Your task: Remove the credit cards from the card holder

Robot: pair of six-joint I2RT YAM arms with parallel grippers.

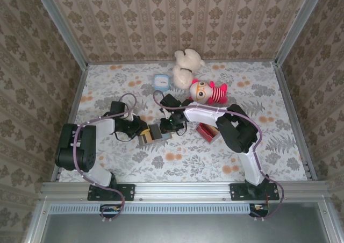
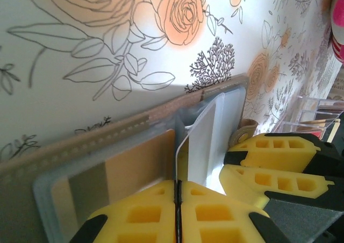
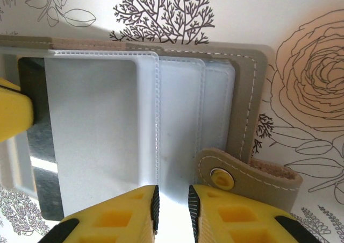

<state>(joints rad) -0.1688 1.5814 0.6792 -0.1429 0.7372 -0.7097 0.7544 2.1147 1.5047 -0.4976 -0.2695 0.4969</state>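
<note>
Left gripper (image 1: 141,129): low over the table, at 9 o'clock of the card holder in the top view; its yellow fingers (image 2: 134,216) are clenched together on the edge of a pale credit card (image 2: 201,141), seen edge-on from its own wrist camera

Right gripper (image 1: 171,123): at 1 o'clock of the holder; fingers (image 3: 236,213) drawn almost together with a thin gap, tips at the clear pocket panel; I cannot tell whether they clasp anything

Card holder (image 1: 157,133): lying open and flat on the table between the two grippers, near the middle, a little toward 7 o'clock; grey-tan cover with stitched clear pockets; its snap tab (image 3: 223,178) is at 5 o'clock in the right wrist view, just beside the right fingers

Pale credit card: partly out of its pocket toward 9 o'clock in the right wrist view; dark stripe along its outer end; held there by the left gripper

Second card (image 2: 141,166): tan-gold, lying under clear plastic in the holder beside the pinched card

Table (image 1: 258,146): floral cloth

Grey tray (image 1: 207,131): red contents; at 3 o'clock of the holder, apart from it

Doll (image 1: 207,91): red-striped; at 1 o'clock, farther back

Light blue box (image 1: 160,82): at 12 o'clock of the holder

White teddy (image 1: 185,64): farthest back, touching the doll
</note>
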